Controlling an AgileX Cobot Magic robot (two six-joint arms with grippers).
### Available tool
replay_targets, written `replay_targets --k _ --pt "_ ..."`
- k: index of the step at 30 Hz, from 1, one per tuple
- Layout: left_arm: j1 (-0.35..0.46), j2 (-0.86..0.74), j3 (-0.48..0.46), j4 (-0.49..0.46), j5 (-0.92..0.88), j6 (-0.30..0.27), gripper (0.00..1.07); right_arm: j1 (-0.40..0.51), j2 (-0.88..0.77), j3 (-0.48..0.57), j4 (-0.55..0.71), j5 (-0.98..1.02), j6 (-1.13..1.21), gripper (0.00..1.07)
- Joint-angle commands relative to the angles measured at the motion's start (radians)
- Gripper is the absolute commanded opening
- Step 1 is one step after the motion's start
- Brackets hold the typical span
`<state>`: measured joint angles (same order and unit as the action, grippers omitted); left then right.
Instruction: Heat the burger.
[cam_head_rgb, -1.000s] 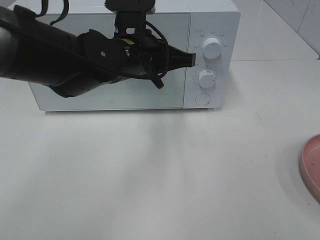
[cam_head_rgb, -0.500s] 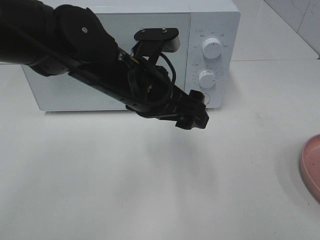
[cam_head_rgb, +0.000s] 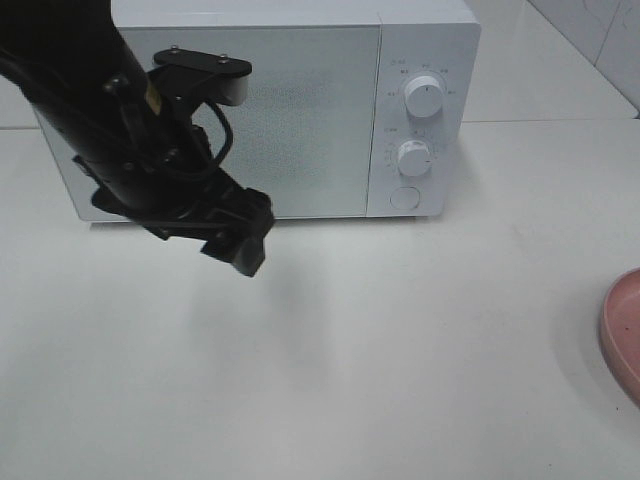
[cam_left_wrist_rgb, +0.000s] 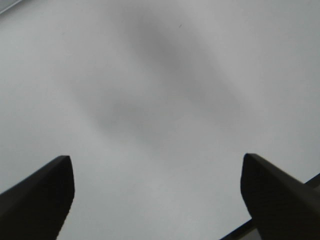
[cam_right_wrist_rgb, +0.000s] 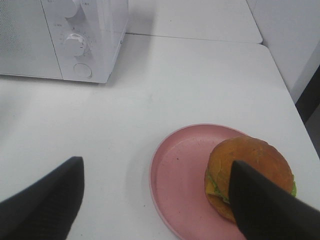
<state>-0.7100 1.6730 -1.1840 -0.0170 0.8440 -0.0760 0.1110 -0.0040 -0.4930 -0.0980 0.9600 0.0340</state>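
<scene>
Burger (cam_right_wrist_rgb: 250, 175) on pink plate (cam_right_wrist_rgb: 180, 180) at table's right edge: soft, stacked, slippery layers. I'd pinch bun sides gently. Both grippers (cam_left_wrist_rgb: 155, 195) (cam_right_wrist_rgb: 155, 200) spread, empty.

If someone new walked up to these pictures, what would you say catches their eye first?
Probably the big black left arm, its open left gripper hanging over the bare white table in front of the closed white microwave. Next comes the colour off to the right: the burger sitting on a pink plate, seen between the open right gripper's fingers.
</scene>
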Motion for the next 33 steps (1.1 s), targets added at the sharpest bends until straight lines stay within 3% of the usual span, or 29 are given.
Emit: replay_targets --k 1,5,8,10,11,13,16,18,19,21,23,27,30,32,33 --pt "0.002 -0.046 -0.006 0.110 0.139 -0.052 0.82 -0.007 -0.025 0.000 0.002 0.000 0.000 0.75" --pt "0.009 -0.072 -0.003 0.171 0.174 -0.112 0.82 -0.007 -0.025 0.000 0.002 0.000 0.000 0.75" --pt "0.035 -0.083 0.004 0.161 0.186 -0.118 0.82 -0.007 -0.025 0.000 0.002 0.000 0.000 0.75" --pt "0.118 -0.098 0.024 0.119 0.203 -0.105 0.82 -0.007 -0.025 0.000 0.002 0.000 0.000 0.75" --pt "0.118 -0.098 0.024 0.119 0.203 -0.105 0.82 -0.007 -0.025 0.000 0.002 0.000 0.000 0.75" --pt "0.254 -0.127 0.086 0.059 0.208 -0.052 0.82 -0.007 -0.025 0.000 0.002 0.000 0.000 0.75" --pt "0.285 -0.136 0.106 0.043 0.208 -0.038 0.82 -0.007 -0.025 0.000 0.002 0.000 0.000 0.75" --pt "0.389 -0.183 0.167 -0.005 0.205 0.009 0.82 -0.007 -0.025 0.000 0.002 0.000 0.000 0.75" --pt "0.389 -0.183 0.167 -0.005 0.205 0.009 0.82 -0.007 -0.025 0.000 0.002 0.000 0.000 0.75" --pt "0.507 -0.274 0.261 -0.034 0.208 0.033 0.82 -0.007 -0.025 0.000 0.002 0.000 0.000 0.75" --pt "0.525 -0.296 0.282 -0.036 0.208 0.033 0.82 -0.007 -0.025 0.000 0.002 0.000 0.000 0.75" --pt "0.583 -0.453 0.411 -0.033 0.203 0.033 0.82 -0.007 -0.025 0.000 0.002 0.000 0.000 0.75" --pt "0.583 -0.489 0.436 -0.032 0.200 0.033 0.82 -0.007 -0.025 0.000 0.002 0.000 0.000 0.75" --pt "0.583 -0.621 0.529 -0.030 0.190 0.033 0.82 -0.007 -0.025 0.000 0.002 0.000 0.000 0.75" --pt "0.583 -0.621 0.529 -0.030 0.190 0.033 0.82 -0.007 -0.025 0.000 0.002 0.000 0.000 0.75"
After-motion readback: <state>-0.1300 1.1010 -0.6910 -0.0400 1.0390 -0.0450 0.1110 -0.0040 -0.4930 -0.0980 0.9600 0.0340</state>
